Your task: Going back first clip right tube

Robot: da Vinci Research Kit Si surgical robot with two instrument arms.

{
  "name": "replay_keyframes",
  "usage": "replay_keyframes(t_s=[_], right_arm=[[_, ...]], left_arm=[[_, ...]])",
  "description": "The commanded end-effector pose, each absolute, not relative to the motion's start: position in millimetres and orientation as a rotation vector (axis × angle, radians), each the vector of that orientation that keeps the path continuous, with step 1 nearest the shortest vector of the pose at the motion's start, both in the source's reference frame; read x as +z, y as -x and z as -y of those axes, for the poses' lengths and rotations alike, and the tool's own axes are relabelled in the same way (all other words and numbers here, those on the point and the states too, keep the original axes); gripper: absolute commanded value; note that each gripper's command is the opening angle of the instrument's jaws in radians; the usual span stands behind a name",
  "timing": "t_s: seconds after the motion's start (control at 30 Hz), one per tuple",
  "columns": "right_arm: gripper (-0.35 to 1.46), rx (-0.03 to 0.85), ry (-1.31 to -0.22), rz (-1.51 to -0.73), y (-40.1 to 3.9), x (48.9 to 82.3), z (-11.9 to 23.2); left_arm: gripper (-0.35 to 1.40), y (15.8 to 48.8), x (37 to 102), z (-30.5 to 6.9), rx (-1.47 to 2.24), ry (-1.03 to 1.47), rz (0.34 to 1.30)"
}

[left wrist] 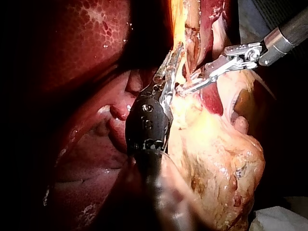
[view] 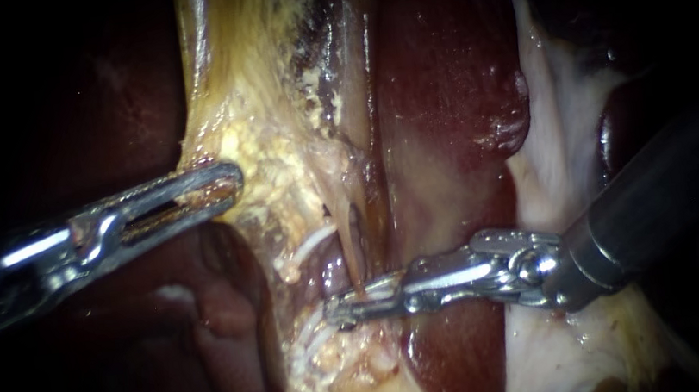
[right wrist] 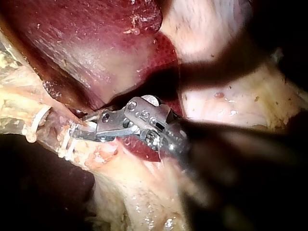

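My right instrument comes in from the right, its slim jaws standing open by a narrow gap at the foot of a thin pale tube. A white clip lies just above the jaws and another white clip just below them. In the right wrist view the right instrument's jaws sit among white clips. My left instrument is shut on the edge of the yellowish gallbladder tissue and holds it to the left. The left wrist view shows my left instrument on that tissue.
Dark red liver lies right of the tubes and behind my right instrument's jaws. Pale white tissue runs along the right instrument's shaft. Dark liver fills the lower left. My right instrument also shows in the left wrist view.
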State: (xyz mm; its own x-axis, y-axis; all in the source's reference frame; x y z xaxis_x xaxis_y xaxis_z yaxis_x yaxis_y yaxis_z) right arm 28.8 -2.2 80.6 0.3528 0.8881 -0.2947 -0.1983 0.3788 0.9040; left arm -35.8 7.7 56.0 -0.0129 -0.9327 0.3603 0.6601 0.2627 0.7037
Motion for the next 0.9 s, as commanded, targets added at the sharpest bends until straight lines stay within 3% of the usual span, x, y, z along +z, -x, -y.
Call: replay_keyframes(t_s=[0.03,0.17,0.2,0.3,0.37,0.53,0.67,0.9], right_arm=[[-0.35,0.843,-0.904,-0.938,-28.8,80.5,2.2],[-0.35,0.848,-0.908,-0.935,-28.8,80.3,2.2],[-0.28,0.853,-0.911,-0.933,-28.8,80.3,2.2],[0.29,0.853,-0.912,-0.933,-28.6,80.4,2.1],[0.46,0.838,-0.903,-0.940,-28.5,80.3,2.1],[0.58,0.705,-0.811,-1.001,-28.4,80.1,2.2],[0.60,0.603,-0.662,-1.056,-27.4,79.4,2.1],[0.60,0.434,-0.538,-1.110,-24.4,76.7,-0.4]], left_arm=[[-0.35,35.8,55.9,-7.7,-1.309,-0.375,0.913],[-0.35,35.8,55.8,-7.7,-1.310,-0.375,0.913],[-0.35,35.8,55.8,-7.7,-1.310,-0.375,0.913],[-0.35,35.8,55.9,-7.7,-1.310,-0.375,0.913],[-0.35,35.8,55.9,-7.7,-1.309,-0.375,0.913],[-0.35,35.7,55.9,-7.7,-1.309,-0.376,0.913],[-0.35,35.6,55.9,-7.7,-1.308,-0.376,0.913],[-0.35,35.6,56.0,-7.7,-1.308,-0.376,0.914]])
